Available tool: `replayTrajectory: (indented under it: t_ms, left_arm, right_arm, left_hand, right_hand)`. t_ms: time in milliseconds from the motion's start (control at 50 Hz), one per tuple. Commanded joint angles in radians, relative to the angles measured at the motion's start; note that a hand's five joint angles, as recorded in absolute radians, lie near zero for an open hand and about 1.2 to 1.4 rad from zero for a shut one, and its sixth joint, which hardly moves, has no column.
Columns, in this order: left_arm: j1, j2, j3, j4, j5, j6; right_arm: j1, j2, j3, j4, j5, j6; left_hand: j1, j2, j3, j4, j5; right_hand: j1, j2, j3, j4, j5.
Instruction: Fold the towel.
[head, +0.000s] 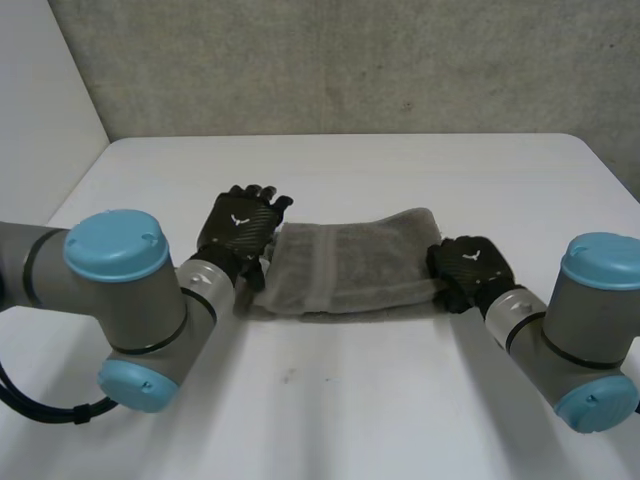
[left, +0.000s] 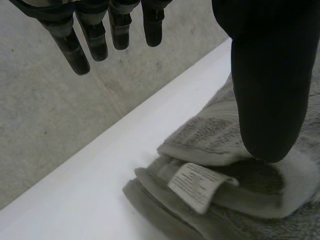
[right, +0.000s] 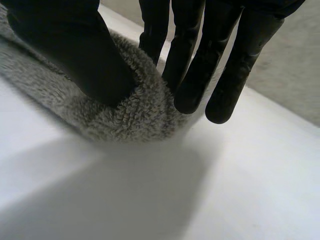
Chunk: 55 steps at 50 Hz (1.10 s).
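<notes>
Head view: the grey towel (head: 350, 262) lies folded into a long strip across the middle of the white table (head: 340, 410), running left to right. The left hand (head: 238, 228) sits at the strip's left end and the right hand (head: 472, 265) at its right end, each with its arm reaching in from its own side.

Left wrist view: the left hand (left: 270, 90) is released. Its fingers (left: 67, 45) are straight and held clear above the table, off the cloth, while the thumb tip rests on the top layer of the towel (left: 220, 135). Just beside the thumb, a white label (left: 195, 185) sticks out from between the stacked layers at the corner.

Right wrist view: the right hand (right: 75, 45) grasps the towel (right: 135, 110). The end fold humps up between the thumb on its near side and the straight fingers (right: 195, 75) on its far side, whose tips reach down close to the table (right: 225, 190).
</notes>
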Motion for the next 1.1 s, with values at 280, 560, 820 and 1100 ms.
replayTrajectory:
  t_ms: [280,560,820,1100]
  left_arm:
    - [0.012,0.266,-0.192,-0.006,-0.015,0.002]
    - [0.015,0.28,-0.198,-0.003,-0.086,-0.002]
    - [0.01,0.259,-0.088,-0.003,-0.087,-0.041]
    - [-0.128,-0.003,0.251,-0.227,-0.089,-0.326]
  right_arm:
    - [0.248,-0.075,-0.223,0.097,0.025,-0.428]
    - [0.437,0.135,-0.278,0.094,-0.184,-0.606]
    - [0.296,-0.109,-0.217,0.105,0.048,-0.097]
    - [0.095,-0.142,-0.307,0.405,-0.053,0.231]
  left_hand:
    - [0.003,0.011,0.009,0.01,-0.041]
    - [0.003,0.011,0.009,0.01,-0.041]
    - [0.017,0.025,0.023,0.025,-0.026]
    - [0.041,0.049,0.047,0.048,-0.002]
  right_hand:
    - [0.476,0.236,0.214,0.206,0.256]
    - [0.198,-0.042,-0.064,-0.072,-0.022]
    - [-0.746,-0.986,-1.008,-1.016,-0.966]
    - [-0.746,-0.986,-1.008,-1.016,-0.966]
